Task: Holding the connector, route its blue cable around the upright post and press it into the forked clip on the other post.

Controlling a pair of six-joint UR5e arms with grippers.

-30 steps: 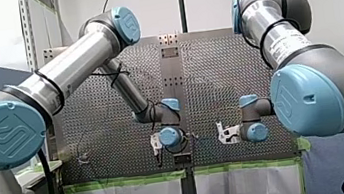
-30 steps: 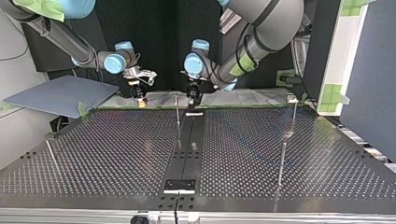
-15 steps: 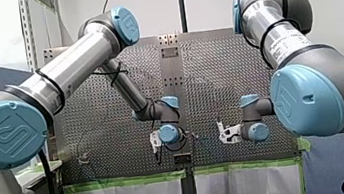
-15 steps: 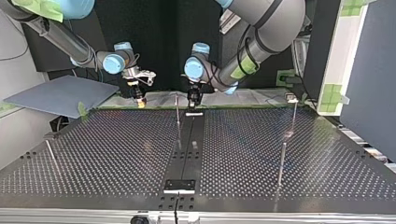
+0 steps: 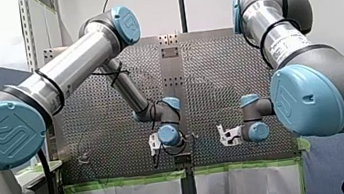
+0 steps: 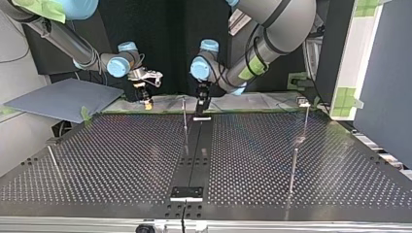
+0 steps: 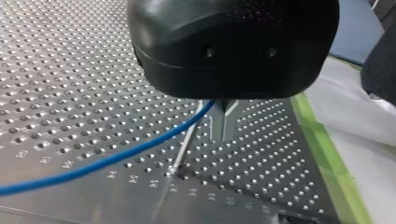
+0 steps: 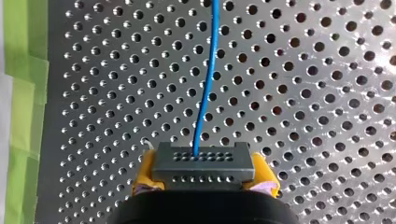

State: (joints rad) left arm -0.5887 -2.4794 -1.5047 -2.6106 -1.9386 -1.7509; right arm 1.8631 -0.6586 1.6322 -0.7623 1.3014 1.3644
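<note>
My right claw (image 8: 204, 179) pinches the connector (image 8: 203, 161) between yellow pads (image 8: 144, 175); the cable (image 8: 205, 93) leaves the connector's face and runs straight ahead over the table (image 8: 327, 116), close to its taped edge. My left claw (image 7: 224, 133) has its metal fingers pressed together; the cable climbs to their root and ends there, so it seems pinched, though the black body hides the exact hold. Just beside those fingers stands a thin post (image 7: 184, 149), near the middle of the same taped edge; the cable passes it closely, and whether the two touch I cannot tell.

I judge that the routing step is in hand: the cable is held at two places near the post but not yet wrapped around it, and nothing is pressed into a clip. The next move calls for carrying the cable round the post with little slack, then out to the clip post; too hard a pull could drag the connector from the pads.

Only the wrist views show the cable and both grips; in the front and top views the cable is too fine to make out. The top view alone shows further posts (image 6: 293, 167) toward the table's side edges; which one bears the clip is too small to tell.
</note>
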